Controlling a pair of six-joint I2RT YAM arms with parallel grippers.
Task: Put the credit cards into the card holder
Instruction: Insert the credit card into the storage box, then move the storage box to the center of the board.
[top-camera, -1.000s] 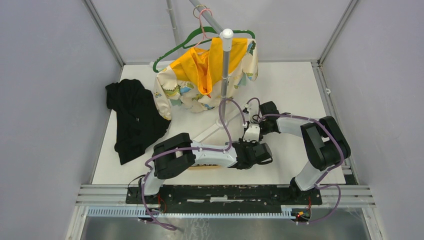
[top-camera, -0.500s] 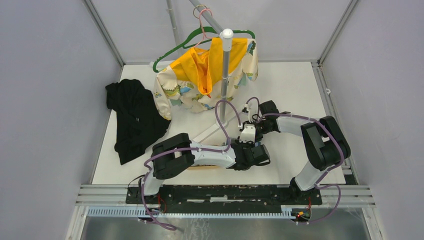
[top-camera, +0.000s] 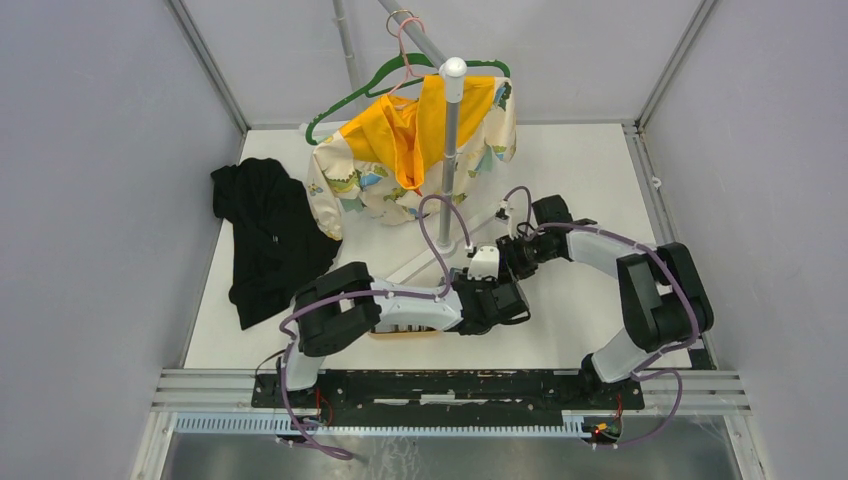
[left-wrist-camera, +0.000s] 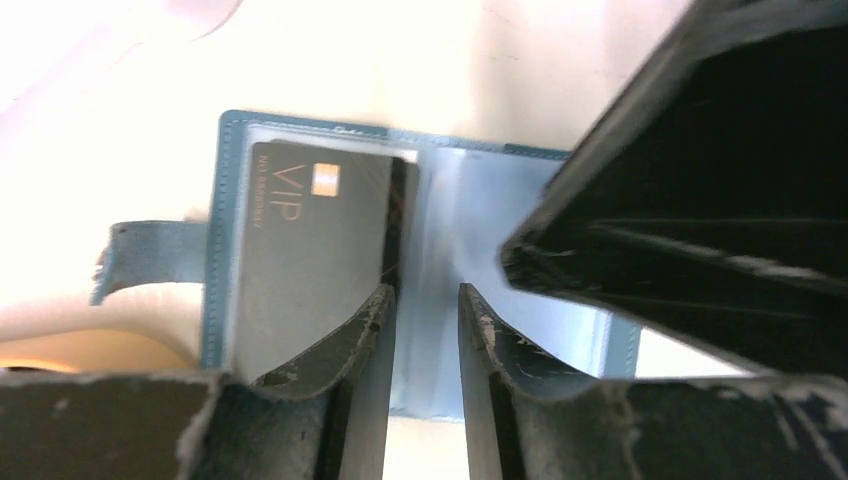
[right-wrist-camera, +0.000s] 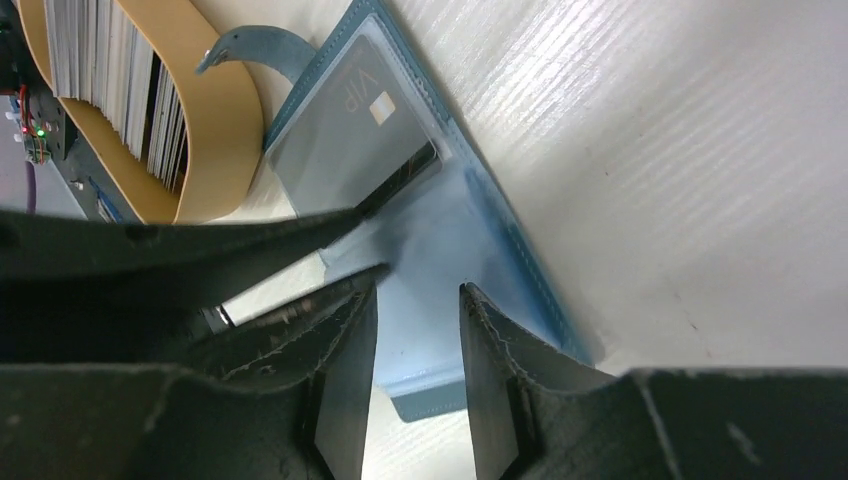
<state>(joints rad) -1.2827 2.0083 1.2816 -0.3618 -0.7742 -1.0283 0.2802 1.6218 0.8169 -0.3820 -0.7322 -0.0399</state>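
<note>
Left wrist view: the card holder (left-wrist-camera: 450, 215) lies opened flat on the white table (left-wrist-camera: 380, 60), pale blue-grey inside facing up, its long axis running across the fold. A grey VIP card (left-wrist-camera: 300, 250) sits in the pocket on the tab side of the fold. Its long axis is parallel to the fold, and its gold chip is at the end farthest from my fingers. A dark edge shows along its side nearest the fold. The little tab (left-wrist-camera: 150, 250) sticks straight out from the holder's outer edge on that same side, pointing away from the fold.

My left gripper (left-wrist-camera: 425, 300) hangs right over the fold, fingers a narrow gap apart with nothing between them; whether the tips touch the holder I cannot tell. My right gripper (right-wrist-camera: 420, 295) reaches in over the holder's other page, the one without the VIP card, fingers likewise slightly parted and pinching nothing.

From the right wrist, more credit cards (right-wrist-camera: 110, 70) stand on edge, packed in a tan oval wooden tray (right-wrist-camera: 220, 110) just beyond the holder's tab corner. Overhead, the holder is hidden beneath my two grippers, which sit close together.
</note>
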